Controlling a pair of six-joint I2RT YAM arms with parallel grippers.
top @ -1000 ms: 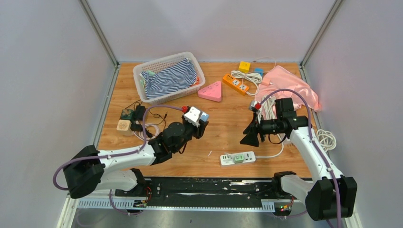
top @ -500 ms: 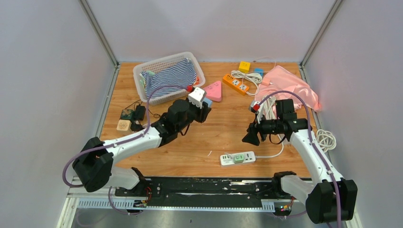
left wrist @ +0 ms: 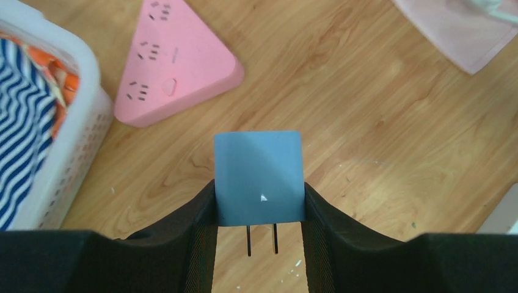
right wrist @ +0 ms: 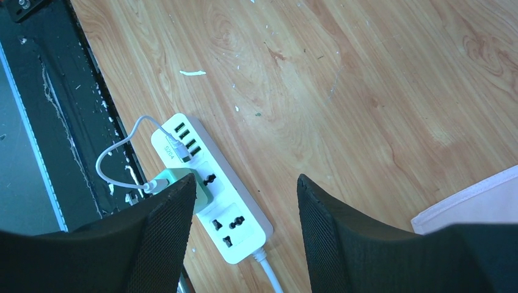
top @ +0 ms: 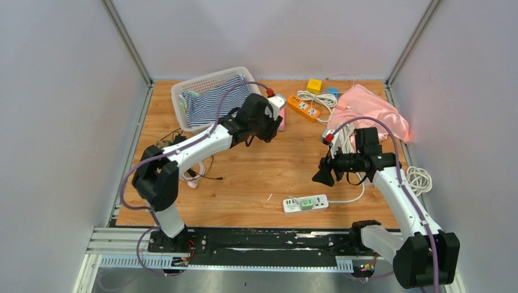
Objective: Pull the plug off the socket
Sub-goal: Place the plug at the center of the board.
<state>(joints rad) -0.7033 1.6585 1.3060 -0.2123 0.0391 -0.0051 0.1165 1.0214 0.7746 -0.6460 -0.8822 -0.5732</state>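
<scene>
My left gripper [top: 269, 124] is shut on a blue two-pronged plug [left wrist: 259, 177] and holds it above the wood, its prongs bare, just short of the pink triangular socket [left wrist: 171, 61]. In the top view the wrist hides most of that socket [top: 281, 124]. My right gripper [top: 322, 174] is open and empty, hovering above the white power strip [top: 319, 200]. In the right wrist view the strip [right wrist: 235, 223] lies between and below the fingers [right wrist: 165, 213]. A green plug [right wrist: 183, 186] with a white cable sits in it, partly behind the left finger.
A white basket [top: 183, 91] of striped cloth stands at the back left. An orange power strip [top: 303, 108], a yellow cube [top: 314, 85], white cables and a pink cloth [top: 372, 110] lie at the back right. Small chargers and wires [top: 168, 152] lie at the left.
My left arm has swung away from me and to the right with the blue plug, up to the pink triangular socket. My right gripper has barely moved.
</scene>
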